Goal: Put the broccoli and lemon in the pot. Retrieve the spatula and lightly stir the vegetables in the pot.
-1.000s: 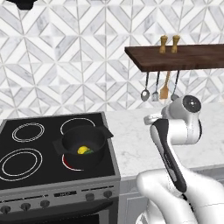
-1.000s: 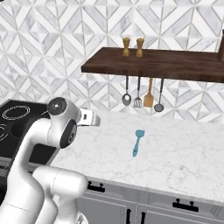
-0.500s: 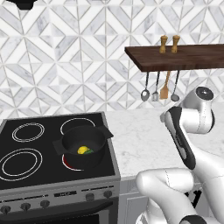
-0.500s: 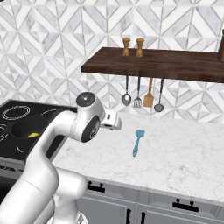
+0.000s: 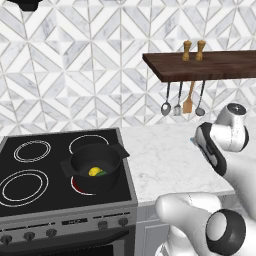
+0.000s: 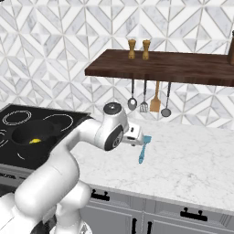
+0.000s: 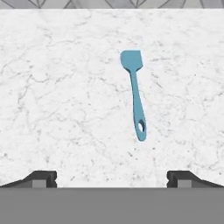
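Reaching for the spatula [image 7: 134, 94] is judged the step in hand. It is seen lying flat on the marble counter [image 7: 57, 87], upper centre of the hand view, blade toward the top edge, handle hole toward the bottom. In the right base view it sits at frame centre, just right of the wrist.

The gripper [image 7: 112, 177] is spread fully wide and nothing is held; its tips are seen at the bottom corners of the hand view, well apart from the spatula.

For a clean pick, the hand should be brought forward until the slim handle is centred between the fingers, with the closing direction kept across the handle rather than along it. The mid-handle is the better target than the broad blade. Descent should be stopped just short of the counter.

The pot [image 5: 95, 167] is seen on the stove [image 5: 30, 195], lower left of the left base view. The lemon [image 5: 94, 171] and the broccoli [image 5: 102, 173] are already inside it, touching.
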Robot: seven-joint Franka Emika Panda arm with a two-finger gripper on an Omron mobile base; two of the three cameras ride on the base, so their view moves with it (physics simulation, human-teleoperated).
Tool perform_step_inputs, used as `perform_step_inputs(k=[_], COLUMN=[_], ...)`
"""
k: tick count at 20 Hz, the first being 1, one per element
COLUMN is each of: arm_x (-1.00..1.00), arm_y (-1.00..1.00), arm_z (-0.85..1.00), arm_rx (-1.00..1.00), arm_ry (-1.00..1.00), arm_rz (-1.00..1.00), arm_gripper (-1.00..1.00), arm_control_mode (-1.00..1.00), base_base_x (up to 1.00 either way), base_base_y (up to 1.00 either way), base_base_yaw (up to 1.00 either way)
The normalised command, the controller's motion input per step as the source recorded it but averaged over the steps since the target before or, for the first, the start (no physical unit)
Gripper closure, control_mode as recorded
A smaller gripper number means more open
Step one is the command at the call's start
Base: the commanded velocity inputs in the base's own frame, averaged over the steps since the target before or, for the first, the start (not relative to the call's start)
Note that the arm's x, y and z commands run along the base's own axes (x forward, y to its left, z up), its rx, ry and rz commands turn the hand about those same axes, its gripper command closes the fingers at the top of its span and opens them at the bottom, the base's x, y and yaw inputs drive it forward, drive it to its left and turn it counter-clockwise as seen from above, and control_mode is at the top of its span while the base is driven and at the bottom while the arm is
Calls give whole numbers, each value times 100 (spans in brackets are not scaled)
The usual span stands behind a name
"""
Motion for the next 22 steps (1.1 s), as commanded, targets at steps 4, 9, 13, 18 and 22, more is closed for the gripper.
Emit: perform_step_inputs(k=[4,9,13,18,22], arm_x=[21,5,0,26,35], arm_y=[-50,-47,-8,-4,-1], arm_z=[-28,-34,-30,-42,-38], arm_rx=[0,0,0,2,4], arm_ry=[27,17,1,0,0], arm_rz=[-4,0,0,1,2], arm_gripper=[-100,-100,-100,-100,-100], arm_control_mode=[-100,-100,-100,-100,-100], base_base_x=[0,0,0,0,0], base_base_y=[0,0,0,0,0], base_base_yaw=[0,0,0,0,0])
